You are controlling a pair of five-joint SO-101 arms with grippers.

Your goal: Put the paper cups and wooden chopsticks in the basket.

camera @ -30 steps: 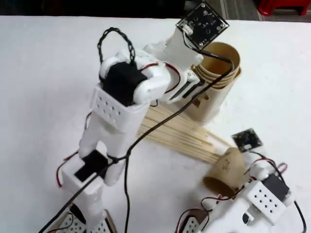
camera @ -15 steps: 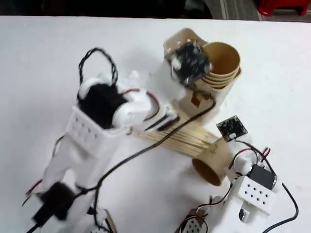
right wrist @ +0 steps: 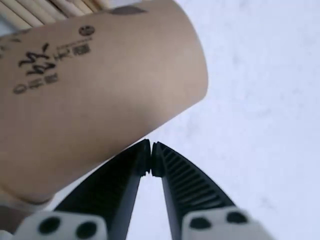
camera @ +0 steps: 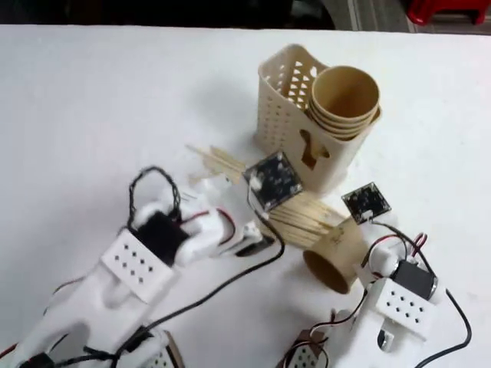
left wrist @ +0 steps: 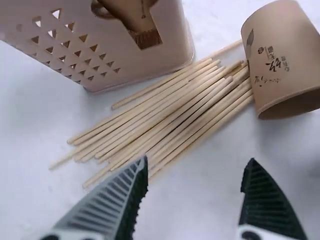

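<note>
White desk [camera: 92,100]: carries all items.

Basket [camera: 280,115] [left wrist: 100,55]: beige, perforated walls, upright, far and right of centre.

Stacked paper cups [camera: 345,103]: nested, upright inside the basket at its right side, rims above the basket wall.

Loose paper cup [camera: 337,253] [left wrist: 282,60] [right wrist: 95,95]: brown with dark print, on its side on the desk, on the near side of the basket and apart from it, mouth facing near.

Wooden chopsticks [camera: 303,218] [left wrist: 165,120]: a loose fan flat on the desk between the basket and the loose paper cup. Right ends reach the cup's wall; left ends spread past the basket's near left corner. None in the basket.

Left tool [left wrist: 197,160]: jaws wide apart, nothing between them, above bare desk just near of the chopsticks.

Right tool [right wrist: 150,145]: jaws closed tip to tip, nothing gripped, tips right at the loose paper cup's side wall. Contact cannot be confirmed.
</note>
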